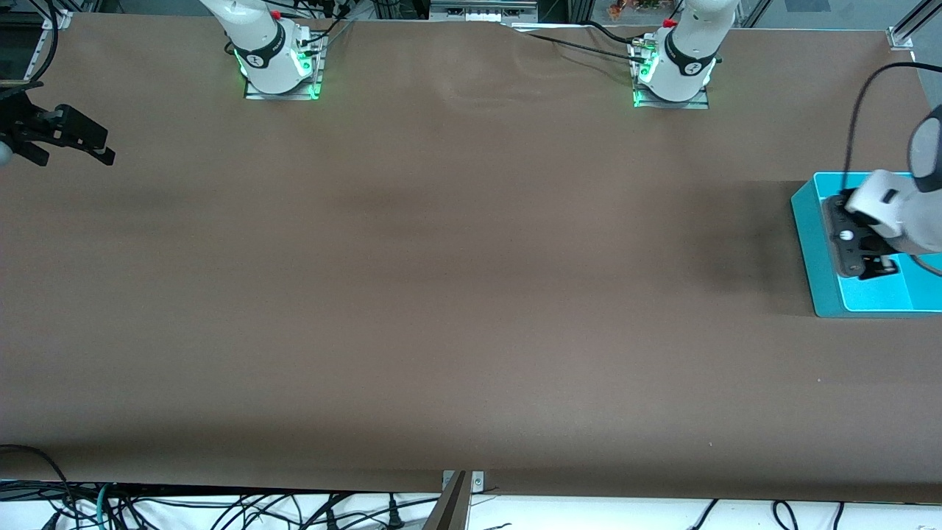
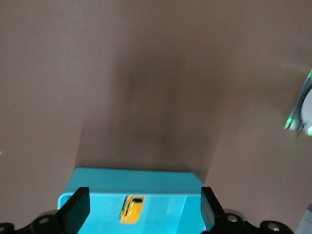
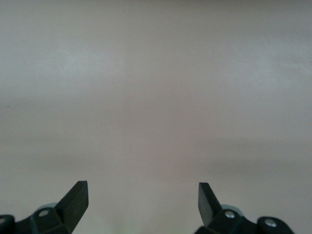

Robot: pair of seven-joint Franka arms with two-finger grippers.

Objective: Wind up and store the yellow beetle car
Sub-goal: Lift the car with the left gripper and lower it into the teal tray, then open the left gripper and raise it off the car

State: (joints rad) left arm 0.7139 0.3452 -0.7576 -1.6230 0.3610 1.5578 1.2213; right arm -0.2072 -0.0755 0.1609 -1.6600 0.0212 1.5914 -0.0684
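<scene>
The yellow beetle car (image 2: 132, 209) lies on the floor of a teal box (image 2: 136, 178), free of any grip. My left gripper (image 2: 144, 195) hangs over the box, open, with one finger on each side of the car and well apart from it. In the front view the left gripper (image 1: 874, 263) is over the teal box (image 1: 815, 254) at the left arm's end of the table, and the car is hidden under the hand. My right gripper (image 1: 99, 146) waits open and holds nothing at the right arm's end of the table; the right wrist view shows the right gripper (image 3: 143, 195) over bare brown table.
The brown table top (image 1: 456, 294) stretches between the two arms. The left arm's base (image 1: 673, 70) and the right arm's base (image 1: 276, 62) stand along the table's edge farthest from the front camera. Cables hang below the near edge.
</scene>
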